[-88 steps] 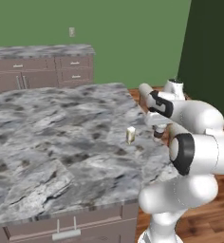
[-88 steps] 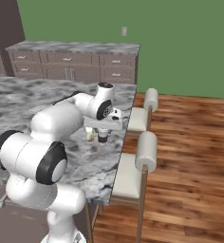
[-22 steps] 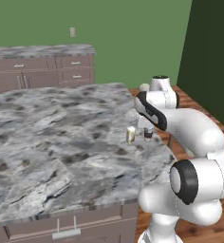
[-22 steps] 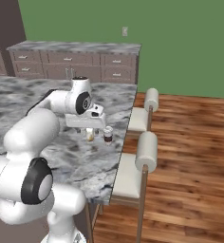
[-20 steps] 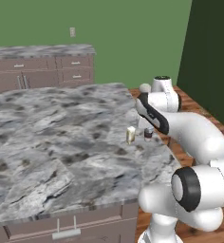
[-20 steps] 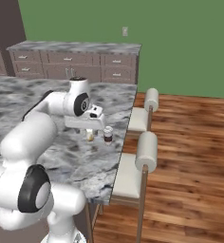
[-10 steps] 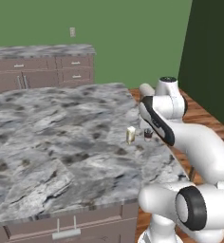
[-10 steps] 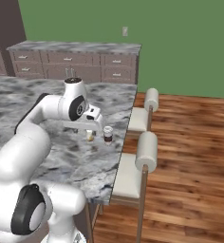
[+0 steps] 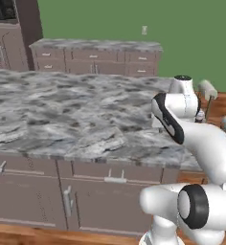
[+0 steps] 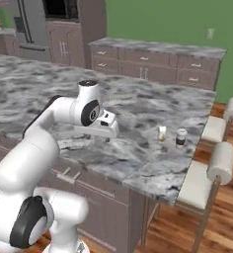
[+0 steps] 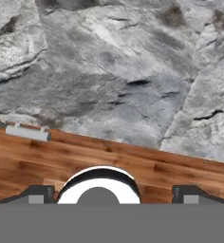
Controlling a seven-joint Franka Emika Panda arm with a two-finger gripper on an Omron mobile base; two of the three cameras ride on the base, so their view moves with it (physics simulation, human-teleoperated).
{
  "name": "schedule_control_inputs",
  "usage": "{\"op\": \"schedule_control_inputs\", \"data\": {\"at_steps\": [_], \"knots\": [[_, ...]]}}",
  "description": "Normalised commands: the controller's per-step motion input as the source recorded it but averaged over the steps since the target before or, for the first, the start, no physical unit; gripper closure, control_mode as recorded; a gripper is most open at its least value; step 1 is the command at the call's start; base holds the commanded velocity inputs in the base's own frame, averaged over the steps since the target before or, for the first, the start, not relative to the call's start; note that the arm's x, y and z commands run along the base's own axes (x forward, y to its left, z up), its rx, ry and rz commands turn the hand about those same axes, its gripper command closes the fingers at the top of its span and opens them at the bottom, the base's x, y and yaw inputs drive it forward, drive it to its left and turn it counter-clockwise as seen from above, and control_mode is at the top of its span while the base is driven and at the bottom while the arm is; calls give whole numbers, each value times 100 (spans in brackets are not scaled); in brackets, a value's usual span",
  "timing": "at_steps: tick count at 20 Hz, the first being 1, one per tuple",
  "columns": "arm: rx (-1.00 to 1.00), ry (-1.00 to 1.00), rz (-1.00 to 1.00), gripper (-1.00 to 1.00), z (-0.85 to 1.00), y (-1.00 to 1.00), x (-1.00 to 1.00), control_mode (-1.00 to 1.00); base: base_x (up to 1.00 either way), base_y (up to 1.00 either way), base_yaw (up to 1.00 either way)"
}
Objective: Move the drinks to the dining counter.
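Two of the drinks stand near the right end of the dining counter [image 10: 138, 158]: a short white-topped cup [image 10: 180, 138] and, just left of it, a small yellowish can [image 10: 162, 132]. My gripper [image 10: 107, 138] hangs over the marble well to the left of the can, pointing down, apart from both. In the hand view my gripper [image 11: 113, 194] is open, its fingertips [image 11: 38, 194] wide apart with no drink between them, above the dining counter's top [image 11: 109, 71] and its front edge. In the left base view the cup [image 9: 199, 115] peeks out behind my arm.
Two padded stools [image 10: 219, 163] stand along the counter's right side on a wooden floor [image 10: 227, 222]. A row of taupe cabinets [image 10: 153, 64] lines the green back wall, with a fridge [image 10: 32, 24] at the far left. A drawer handle [image 11: 26, 133] shows below the counter edge.
Both base views have shifted, so the base has moved. My arm has drawn back to the left, away from the cup and can. The gripper has stayed open.
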Motion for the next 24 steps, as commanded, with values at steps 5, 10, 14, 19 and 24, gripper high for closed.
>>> {"op": "schedule_control_inputs", "data": {"at_steps": [5,10,14,19,24], "knots": [[0,0,0,-100,0,0,0,100,-17,24,99],[0,0,0,-100,0,0,0,100,-6,13,100],[0,0,0,-100,0,0,0,100,2,0,100],[0,0,0,-100,0,0,0,100,41,-2,92],[0,0,0,-100,0,0,0,100,100,0,34]]}}
